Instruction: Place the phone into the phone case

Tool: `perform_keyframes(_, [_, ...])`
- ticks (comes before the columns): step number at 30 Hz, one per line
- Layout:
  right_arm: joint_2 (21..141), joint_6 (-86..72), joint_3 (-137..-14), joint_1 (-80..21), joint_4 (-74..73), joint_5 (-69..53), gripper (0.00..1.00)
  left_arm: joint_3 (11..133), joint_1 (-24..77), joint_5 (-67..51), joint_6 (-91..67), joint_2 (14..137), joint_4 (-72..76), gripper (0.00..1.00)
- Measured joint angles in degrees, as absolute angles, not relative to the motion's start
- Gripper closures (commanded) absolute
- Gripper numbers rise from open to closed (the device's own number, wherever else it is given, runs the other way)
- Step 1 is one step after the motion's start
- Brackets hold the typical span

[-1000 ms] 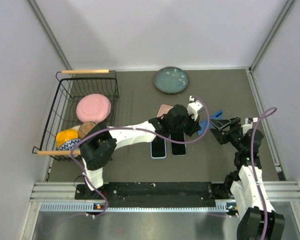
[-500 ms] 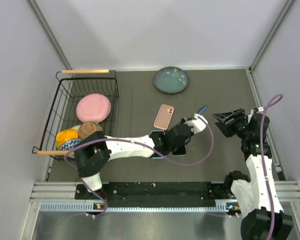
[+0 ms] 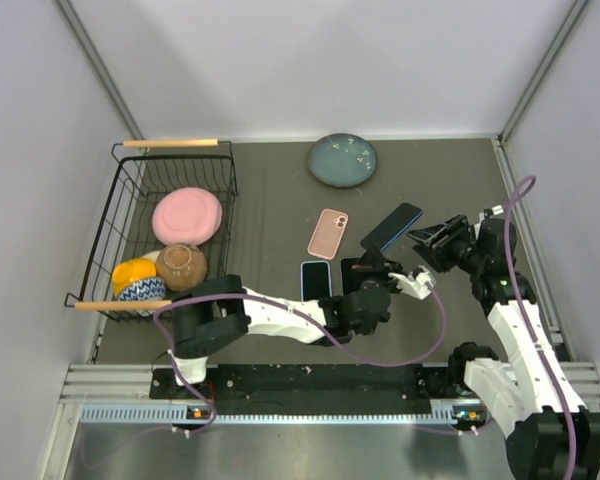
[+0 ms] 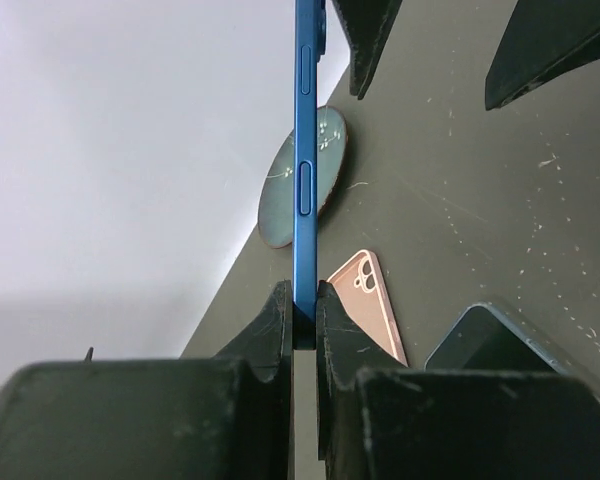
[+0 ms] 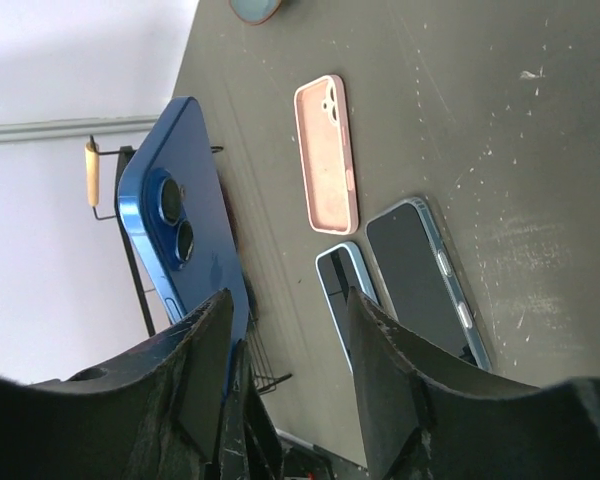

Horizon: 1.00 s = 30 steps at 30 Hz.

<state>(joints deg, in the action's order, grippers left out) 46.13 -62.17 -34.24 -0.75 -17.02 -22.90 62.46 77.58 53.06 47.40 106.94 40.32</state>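
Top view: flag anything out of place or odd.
The blue phone stands out: it hangs above the table, pinched at one end by the left gripper, while the pink case lies flat. White specks dot the teal plate.

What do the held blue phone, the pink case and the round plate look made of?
Blue phone: glossy, glass-like back with a metal-looking rim, judging by reflections and side buttons.
Pink case: matte, probably silicone or soft plastic; no glare.
Plate: teal glazed ceramic, apparently, with a speckled sheen.
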Motion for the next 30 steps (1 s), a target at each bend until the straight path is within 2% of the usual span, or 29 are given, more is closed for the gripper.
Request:
perform_keyframes(4, [43.64, -62.11, -34.15, -0.75, -16.97, -22.02, 0.52, 62.46, 77.62, 53.95, 48.71, 107.04, 41.17, 1.0])
perform_keyframes(11, [34.33, -61.25, -32.62, -0.89, -16.1, -19.07, 0.41, 62.46, 77.62, 55.61, 52.84, 108.09, 45.58, 1.0])
perform_keyframes(14, [32.64, -61.08, -31.09, -0.91, -13.82, -19.09, 0.39, 62.46, 77.62, 56.49, 55.46, 109.03, 48.01, 1.0])
perform_keyframes(30, [37.12, -63.29, -25.74, -0.97, 8.78, -25.43, 0.45, 62.13, 77.73, 56.53, 59.35, 109.58, 53.08, 1.0])
